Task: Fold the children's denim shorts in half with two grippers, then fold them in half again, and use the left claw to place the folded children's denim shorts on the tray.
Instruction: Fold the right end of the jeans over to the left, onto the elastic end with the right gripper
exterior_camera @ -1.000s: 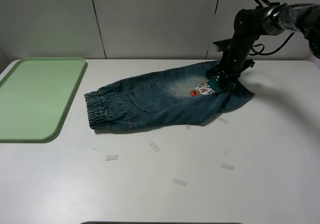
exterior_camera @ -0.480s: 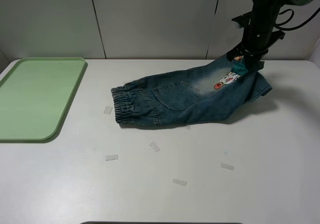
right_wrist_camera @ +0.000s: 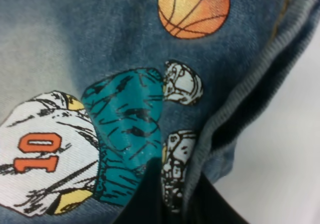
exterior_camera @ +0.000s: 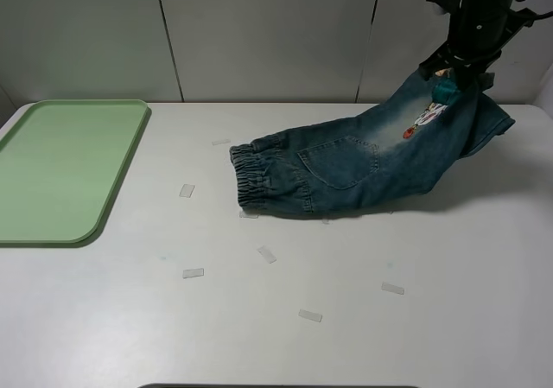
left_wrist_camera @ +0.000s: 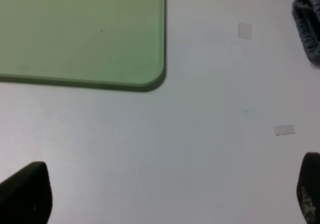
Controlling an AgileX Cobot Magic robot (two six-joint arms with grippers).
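Basketball print (right_wrist_camera: 194,9) on the shorts (exterior_camera: 346,168) is legible only in right wrist view.

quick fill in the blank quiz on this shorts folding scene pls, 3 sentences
1. The right gripper pinches the children's denim shorts beside the cartoon patch, holding that end up, while the elastic ____ end lies on the table.
2. The tray is pale ____ in colour.
3. The left gripper hangs over the table with its jaws ____.

Missing words: waistband; green; open
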